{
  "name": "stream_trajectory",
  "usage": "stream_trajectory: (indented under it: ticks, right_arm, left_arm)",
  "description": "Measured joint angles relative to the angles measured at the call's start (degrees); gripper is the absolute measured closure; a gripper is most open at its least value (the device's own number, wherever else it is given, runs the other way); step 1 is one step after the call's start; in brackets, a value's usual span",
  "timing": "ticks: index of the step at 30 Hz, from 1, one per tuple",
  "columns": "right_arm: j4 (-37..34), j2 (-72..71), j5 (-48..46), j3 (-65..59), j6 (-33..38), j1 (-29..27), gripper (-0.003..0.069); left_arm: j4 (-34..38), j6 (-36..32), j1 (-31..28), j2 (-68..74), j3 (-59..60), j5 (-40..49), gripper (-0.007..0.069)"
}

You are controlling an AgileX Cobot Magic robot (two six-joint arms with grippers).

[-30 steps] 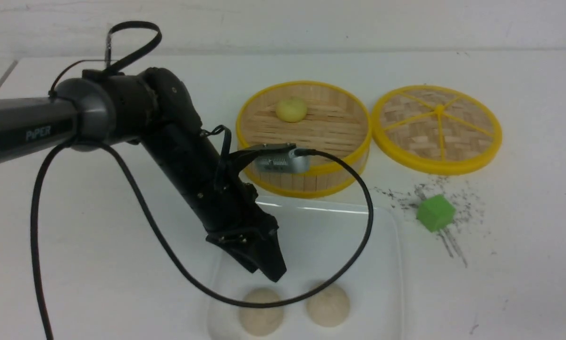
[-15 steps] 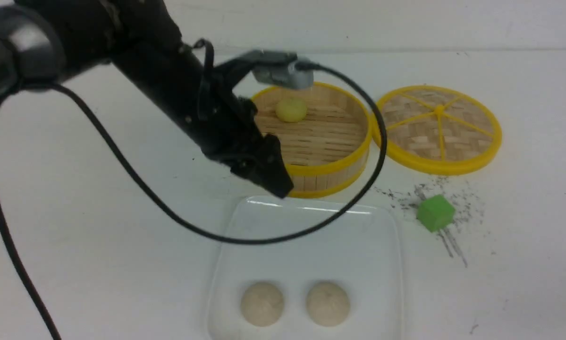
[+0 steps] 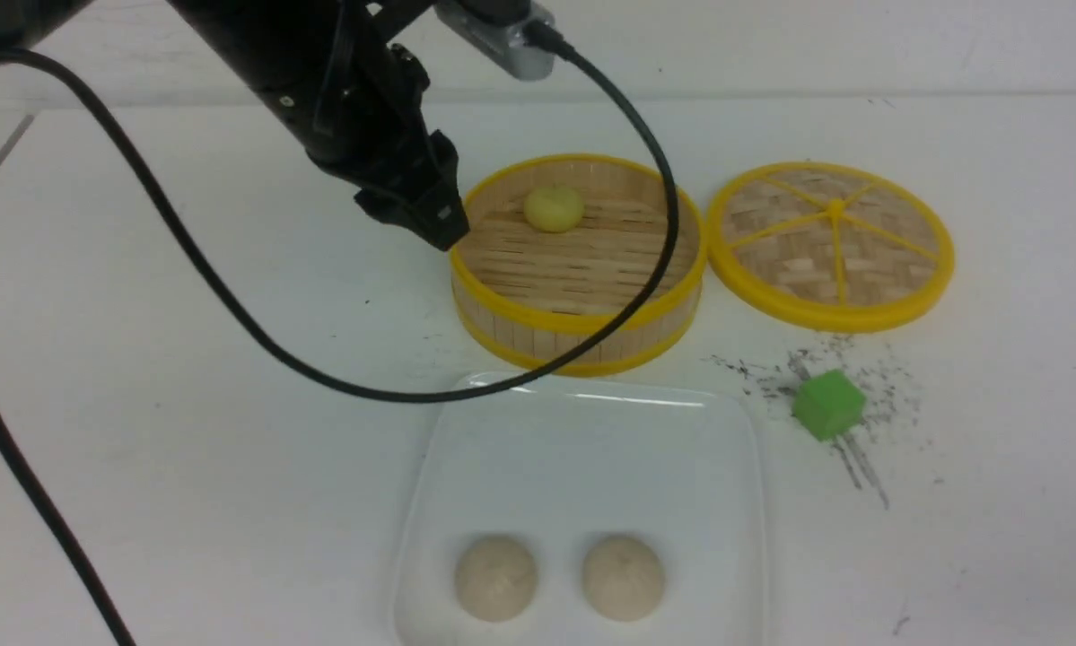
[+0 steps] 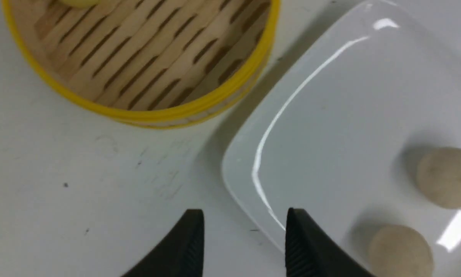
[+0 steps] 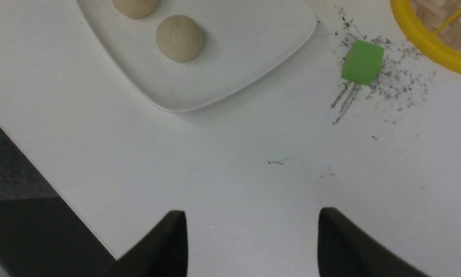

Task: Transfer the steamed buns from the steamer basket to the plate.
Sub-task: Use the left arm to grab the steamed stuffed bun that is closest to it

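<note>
Two beige buns (image 3: 623, 578) sit side by side along the plate's (image 3: 582, 475) near edge, perhaps leaving room behind for the yellow bun (image 3: 554, 208) at the basket's (image 3: 582, 321) far-left edge, while the left hand (image 4: 245, 215) and right hand (image 5: 252, 215) hang empty, fingers apart.

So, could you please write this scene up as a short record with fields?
steamer basket: yellow bun inside, near far wall
plate: two beige buns, side by side, near part
lid: off, right of basket
green cube: right of plate
left end effector: open, empty
right end effector: open, empty
</note>
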State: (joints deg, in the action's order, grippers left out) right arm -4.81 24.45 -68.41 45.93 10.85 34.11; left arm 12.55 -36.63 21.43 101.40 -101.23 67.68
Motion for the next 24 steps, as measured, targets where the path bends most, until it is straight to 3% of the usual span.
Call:
stream_trajectory:
  ticks: [15, 24]
  right_arm:
    - [-0.2, 0.0, 0.9, 0.0, 0.0, 0.0, 0.0204]
    - [-2.1, 0.0, 0.8, 0.0, 0.0, 0.0, 0.0204]
  left_arm:
    - [0.9, 0.5, 0.0, 11.5, 0.0, -21.5, 0.0319]
    - [3.6, -2.6, 0.0, 17.9, 0.0, -36.1, 0.0319]
